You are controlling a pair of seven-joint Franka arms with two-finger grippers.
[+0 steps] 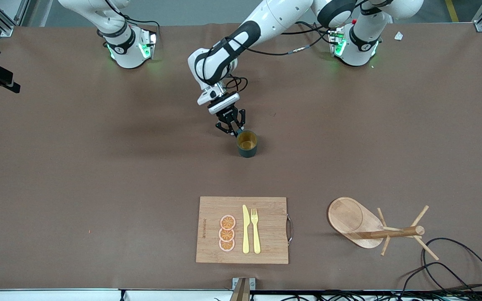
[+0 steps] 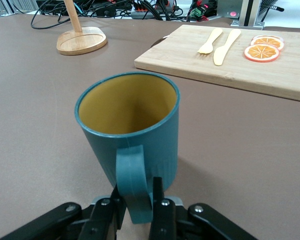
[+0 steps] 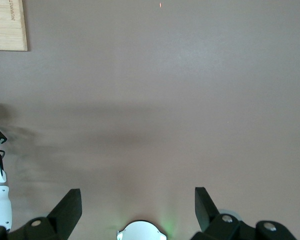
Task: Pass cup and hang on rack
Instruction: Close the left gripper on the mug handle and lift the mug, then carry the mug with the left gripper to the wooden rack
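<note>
The dark teal cup [image 1: 247, 144] stands upright near the middle of the table, its yellow-brown inside showing. My left gripper [image 1: 234, 131] is at its rim on the robots' side. In the left wrist view the cup [image 2: 130, 130] fills the middle, and the left gripper [image 2: 137, 192] is shut on its handle, one finger on each side. The wooden rack [image 1: 345, 221] stands near the front camera toward the left arm's end, its base [image 2: 81, 40] also in the left wrist view. My right gripper [image 3: 137, 192] hangs open over bare table with nothing between its fingers.
A bamboo cutting board [image 1: 270, 209] lies nearer the front camera than the cup, carrying a yellow knife [image 1: 245, 230], a fork [image 1: 255, 230] and orange slices [image 1: 227, 233]. Black cables [image 1: 454, 267] loop beside the rack at the table's front corner.
</note>
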